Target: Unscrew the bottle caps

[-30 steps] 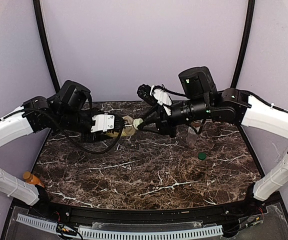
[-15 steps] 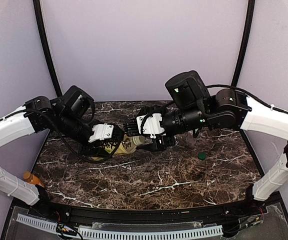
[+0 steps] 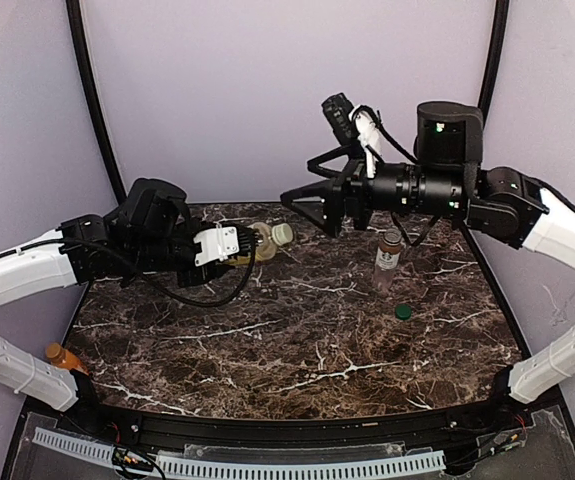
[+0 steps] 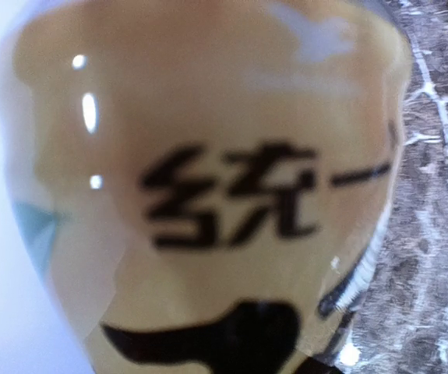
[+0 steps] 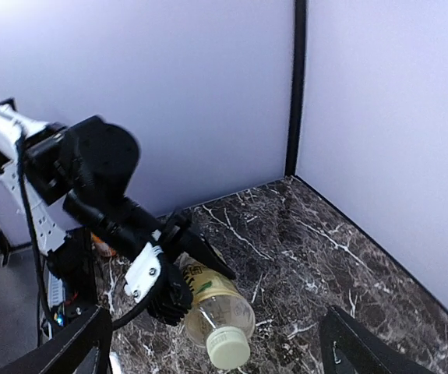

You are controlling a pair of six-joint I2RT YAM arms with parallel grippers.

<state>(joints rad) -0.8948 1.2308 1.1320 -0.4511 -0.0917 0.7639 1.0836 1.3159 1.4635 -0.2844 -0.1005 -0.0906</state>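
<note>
R pincer (image 3: 312,205) back, agape (L (image 3: 246,250): bottle (image 4: 208,195))

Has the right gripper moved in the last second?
Yes: the right gripper drew back off the cream cap, now higher in view than the clear bottle.

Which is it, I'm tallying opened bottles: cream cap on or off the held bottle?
On. The cream cap sits on the neck of the yellow-labelled bottle held in the left gripper. Whether loosened, cannot tell.
</note>
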